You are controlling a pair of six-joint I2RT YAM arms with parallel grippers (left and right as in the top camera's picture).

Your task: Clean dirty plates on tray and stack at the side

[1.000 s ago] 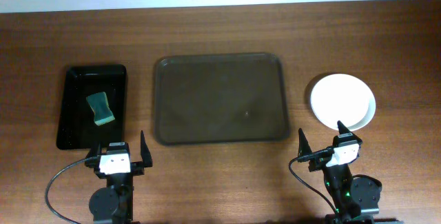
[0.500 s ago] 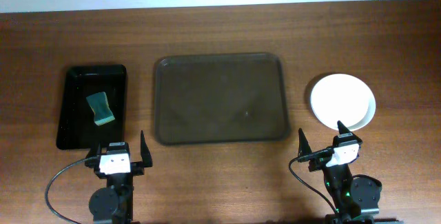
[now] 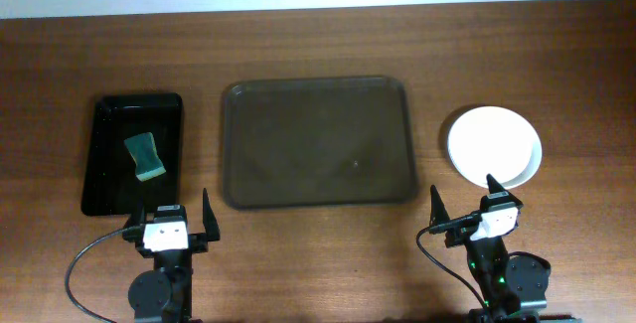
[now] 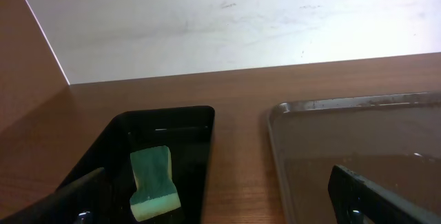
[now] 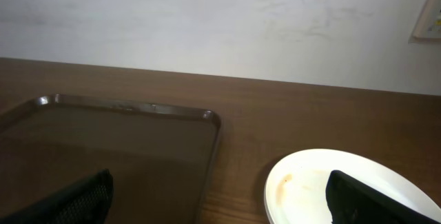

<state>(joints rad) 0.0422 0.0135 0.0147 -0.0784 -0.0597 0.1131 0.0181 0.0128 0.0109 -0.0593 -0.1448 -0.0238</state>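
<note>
Right of the tray (image 3: 318,142), stacked plates (image 3: 494,146)

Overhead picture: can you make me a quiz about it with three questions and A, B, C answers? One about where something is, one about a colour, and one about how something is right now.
1. Where does the sponge lie?
A. in the black tray
B. on the floor
C. in a cup

2. What colour is the sponge?
A. red
B. green
C. purple

3. How is the brown tray right now?
A. it has no plates on it
B. it is piled with cups
C. it is flipped over

Answers:
1 A, because the sponge rests inside the black tray at the left.
2 B, because its top looks green against the black.
3 A, because the brown tray's inside is bare of dishes and the white plates sit stacked off to its right.
</note>
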